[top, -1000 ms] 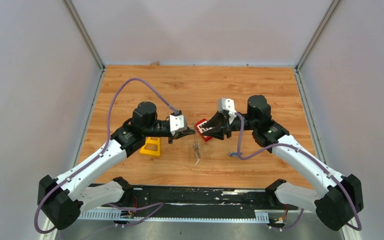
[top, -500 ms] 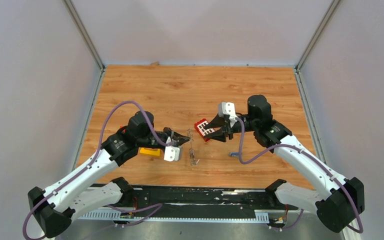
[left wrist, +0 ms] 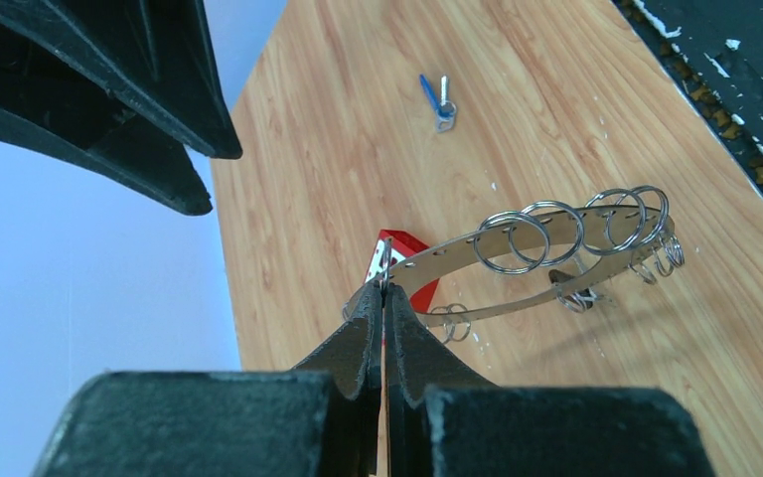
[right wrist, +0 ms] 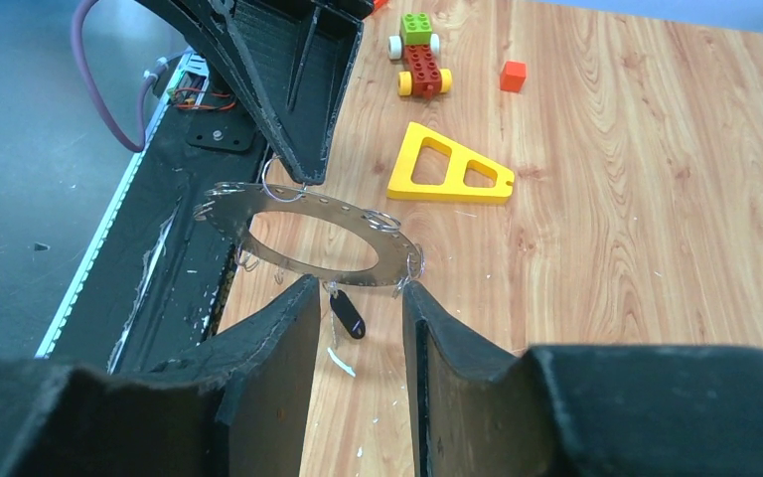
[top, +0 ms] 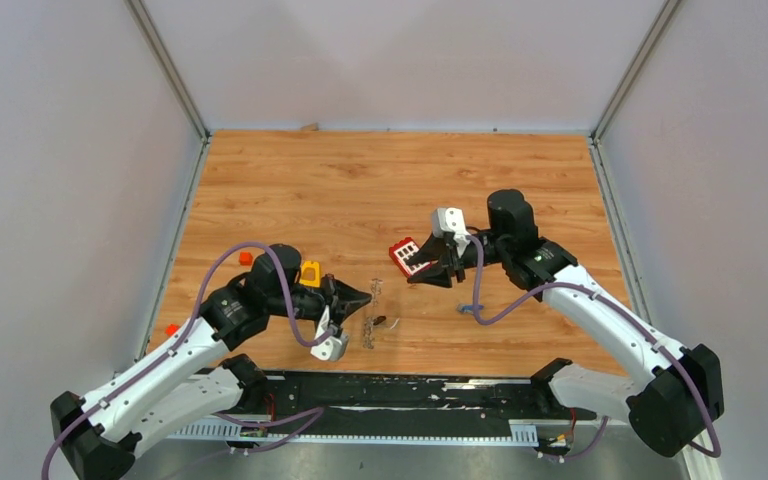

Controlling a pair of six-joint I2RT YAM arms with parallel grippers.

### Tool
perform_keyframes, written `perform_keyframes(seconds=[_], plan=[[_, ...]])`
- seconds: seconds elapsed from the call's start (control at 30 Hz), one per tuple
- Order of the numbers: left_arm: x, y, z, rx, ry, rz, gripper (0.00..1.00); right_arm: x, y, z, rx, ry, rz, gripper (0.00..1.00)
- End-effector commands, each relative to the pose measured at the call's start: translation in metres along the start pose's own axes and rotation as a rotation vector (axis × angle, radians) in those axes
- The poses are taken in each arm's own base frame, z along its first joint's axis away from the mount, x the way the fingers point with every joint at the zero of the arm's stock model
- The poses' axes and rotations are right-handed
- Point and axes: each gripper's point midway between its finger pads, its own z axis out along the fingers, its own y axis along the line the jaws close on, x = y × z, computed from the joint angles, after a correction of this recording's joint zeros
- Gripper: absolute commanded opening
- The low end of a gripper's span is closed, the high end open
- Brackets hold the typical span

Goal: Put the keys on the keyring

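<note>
The left gripper [left wrist: 384,298] is fully closed, its jaws pinching the rim of the keyring [left wrist: 437,256] and holding it roughly upright, clear of the wooden table [top: 380,190]. The keyring is a thin, flat metal band with punched holes, fringed with small wire loops.

The right gripper [right wrist: 361,328] faces it from about 2 o'clock in the overhead view. Its jaws are partly apart and hold nothing.

The black-headed key [right wrist: 348,316] appears to hang under the near edge of the band. Whether it is properly threaded cannot be told. The blue-headed key [left wrist: 428,91] lies loose on the table, at about 3 o'clock from the ring.

A red block [top: 406,256] sits at about 1 o'clock and a yellow triangular frame [right wrist: 452,179] at about 10 o'clock.

The band looks light and stiff but springy, so it is likely to twist in a one-point grip. The blue key looks tiny, flat and slippery. Its head probably offers the best hold, leaving the hole end free for a loop.
</note>
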Motion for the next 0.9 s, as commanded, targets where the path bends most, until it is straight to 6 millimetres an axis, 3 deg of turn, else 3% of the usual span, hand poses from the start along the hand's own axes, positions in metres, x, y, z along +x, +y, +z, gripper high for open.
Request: perform_keyframes(seconds=[0.0, 0.47, 0.87], plan=[[-0.016, 0.009, 0.001, -0.037, -0.077, 0.096, 0.0, -0.016, 0.003, -0.002, -0.04, -0.028, -0.065, 0.36], [-0.023, 0.023, 0.004, -0.078, -0.117, -0.069, 0.0, -0.016, 0.006, -0.003, -0.046, -0.027, -0.072, 0.36], [-0.014, 0.008, 0.006, -0.012, -0.085, 0.084, 0.0, -0.011, 0.01, 0.0, -0.069, -0.016, -0.072, 0.33]])
